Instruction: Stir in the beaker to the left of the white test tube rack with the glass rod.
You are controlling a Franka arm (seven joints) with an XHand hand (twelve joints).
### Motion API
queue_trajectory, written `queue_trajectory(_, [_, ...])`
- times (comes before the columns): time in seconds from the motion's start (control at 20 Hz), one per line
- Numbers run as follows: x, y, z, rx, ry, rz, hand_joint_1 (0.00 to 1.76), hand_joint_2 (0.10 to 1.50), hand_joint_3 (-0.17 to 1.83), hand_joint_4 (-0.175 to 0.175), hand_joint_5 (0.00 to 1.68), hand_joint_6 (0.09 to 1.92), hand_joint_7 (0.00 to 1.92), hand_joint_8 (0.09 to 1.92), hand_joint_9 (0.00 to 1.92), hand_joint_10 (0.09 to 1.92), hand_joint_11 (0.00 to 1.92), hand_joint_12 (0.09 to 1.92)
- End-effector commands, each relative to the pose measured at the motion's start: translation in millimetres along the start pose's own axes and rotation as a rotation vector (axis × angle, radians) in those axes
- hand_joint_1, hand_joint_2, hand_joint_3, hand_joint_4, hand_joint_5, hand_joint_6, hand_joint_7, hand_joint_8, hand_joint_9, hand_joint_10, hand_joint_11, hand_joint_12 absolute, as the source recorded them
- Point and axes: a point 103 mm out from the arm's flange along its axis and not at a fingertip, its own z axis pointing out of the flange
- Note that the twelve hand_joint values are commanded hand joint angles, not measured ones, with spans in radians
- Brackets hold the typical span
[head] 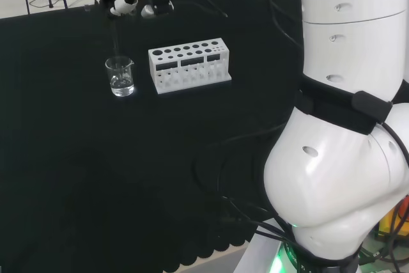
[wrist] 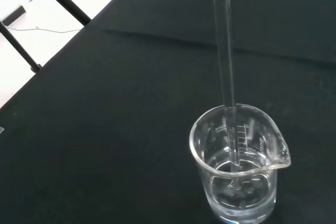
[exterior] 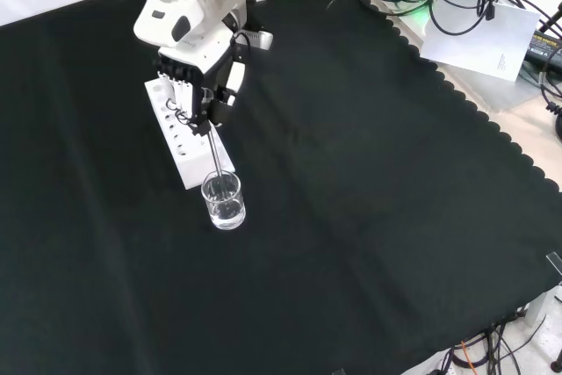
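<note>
Black and white hand (exterior: 204, 85) clamps fingers on thin clear glass rod (wrist: 224, 66), tip dipped in small clear glass beaker (wrist: 239, 166) of water just beside white test tube rack (head: 188, 65). Risk: wide stirring knocks wall, tips beaker.

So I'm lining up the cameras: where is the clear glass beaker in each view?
Head view: clear glass beaker, left of the white test tube rack.
Front view: beaker below the rack's near end.
Wrist view: beaker, rod inside.
Shared landmark: the thin glass rod.
</note>
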Motion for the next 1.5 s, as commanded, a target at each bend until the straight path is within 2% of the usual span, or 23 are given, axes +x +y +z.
queue_trajectory(0.05, [6, 11, 5, 0.002, -0.001, -0.01, 1.28, 1.09, 0.0, -0.175, 1.0, 0.66, 1.07, 1.15, 1.63, 0.7, 1.36, 0.66])
queue_trajectory(0.35, [-9, 20, 6, -0.001, 0.004, -0.02, 1.28, 1.1, 0.0, -0.175, 1.0, 0.66, 1.07, 1.15, 1.63, 0.7, 1.36, 0.66])
queue_trajectory(0.7, [-30, 6, 1, -0.004, 0.015, 0.019, 1.28, 1.09, 0.0, -0.175, 1.0, 0.66, 1.07, 1.15, 1.63, 0.7, 1.36, 0.66])
queue_trajectory(0.95, [-24, -9, -2, -0.005, -0.002, 0.024, 1.28, 1.1, 0.0, -0.175, 1.0, 0.66, 1.07, 1.15, 1.63, 0.7, 1.36, 0.66])
queue_trajectory(1.25, [-11, -20, 4, -0.001, 0.019, 0.026, 1.28, 1.1, 0.0, -0.175, 1.0, 0.66, 1.07, 1.15, 1.63, 0.7, 1.36, 0.66])
queue_trajectory(1.5, [-3, -15, 9, 0.018, 0.011, 0.011, 1.28, 1.1, 0.0, -0.175, 1.0, 0.66, 1.07, 1.15, 1.63, 0.7, 1.36, 0.66])
